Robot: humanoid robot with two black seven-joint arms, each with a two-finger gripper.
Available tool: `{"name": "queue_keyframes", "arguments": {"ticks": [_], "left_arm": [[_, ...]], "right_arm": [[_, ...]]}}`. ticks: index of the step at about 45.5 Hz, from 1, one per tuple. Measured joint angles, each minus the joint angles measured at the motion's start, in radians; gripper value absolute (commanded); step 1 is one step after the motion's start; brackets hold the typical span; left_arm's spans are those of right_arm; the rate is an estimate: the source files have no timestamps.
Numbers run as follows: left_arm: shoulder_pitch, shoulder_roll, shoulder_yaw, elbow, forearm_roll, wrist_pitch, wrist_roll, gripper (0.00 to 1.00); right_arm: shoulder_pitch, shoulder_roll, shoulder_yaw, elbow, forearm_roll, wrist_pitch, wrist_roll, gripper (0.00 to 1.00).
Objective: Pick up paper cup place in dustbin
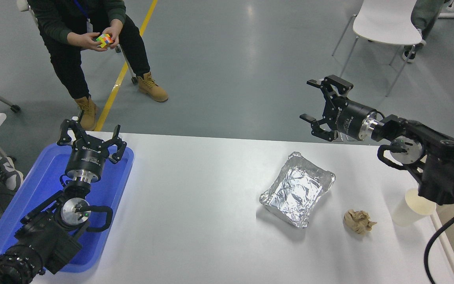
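The right gripper (321,108) is up in the air past the far edge of the worktop (195,197). Its fingers are spread wide and there is nothing between them. It points off to the left, away from what it has to pick up.

The paper cup (410,207) stands upright near the right edge of the worktop, under the right arm. The arm hides a bit of its rim. The dustbin (453,232) is just beside the cup, on the right, and most of it is hidden by the arm or cut off by the picture's edge.

So the job now is to reach the cup. I think the gripper must swing back toward the robot and turn to face the cup. It should come down with its fingers kept wide, one on each side of the cup. Then it should squeeze softly, because a paper cup squashes easily. A push from the side could tip it over.

A crumpled brown paper wad (359,221) lies near the cup on the left. A silver foil tray (298,189) sits further left. The arm should stay away from both.

The left gripper (92,142) is parked over a blue tray (34,189) with its fingers spread.

A person (85,27) sits far off, holding a coloured cube (104,40).
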State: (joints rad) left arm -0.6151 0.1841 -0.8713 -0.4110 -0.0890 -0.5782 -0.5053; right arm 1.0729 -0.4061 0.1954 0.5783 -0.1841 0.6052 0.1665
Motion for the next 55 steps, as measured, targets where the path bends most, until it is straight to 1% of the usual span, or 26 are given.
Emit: {"name": "queue_keyframes", "arguments": {"ticks": [10,17,25,37,47,55], "left_arm": [[0.000,0.000,0.000,0.000,0.000,0.000,0.000,1.00],[0.000,0.001,0.000,0.000,0.000,0.000,0.000,1.00],[0.000,0.001,0.000,0.000,0.000,0.000,0.000,1.00],[0.000,0.001,0.000,0.000,0.000,0.000,0.001,1.00],[0.000,0.001,0.000,0.000,0.000,0.000,0.001,1.00],[0.000,0.002,0.000,0.000,0.000,0.000,0.001,1.00]], "right_arm": [[0.111,-0.062,-0.168,0.118,-0.103,-0.001,-0.001,1.00],[0.234,-0.112,-0.346,0.233,-0.181,0.000,0.000,1.00],[0.359,-0.141,-0.537,0.341,-0.265,0.001,0.000,1.00],[0.570,-0.160,-0.820,0.549,-0.433,0.000,0.001,1.00],[0.739,-0.159,-1.018,0.721,-0.485,0.006,0.002,1.00],[0.843,-0.141,-1.134,0.794,-0.468,0.034,0.002,1.00]]}}
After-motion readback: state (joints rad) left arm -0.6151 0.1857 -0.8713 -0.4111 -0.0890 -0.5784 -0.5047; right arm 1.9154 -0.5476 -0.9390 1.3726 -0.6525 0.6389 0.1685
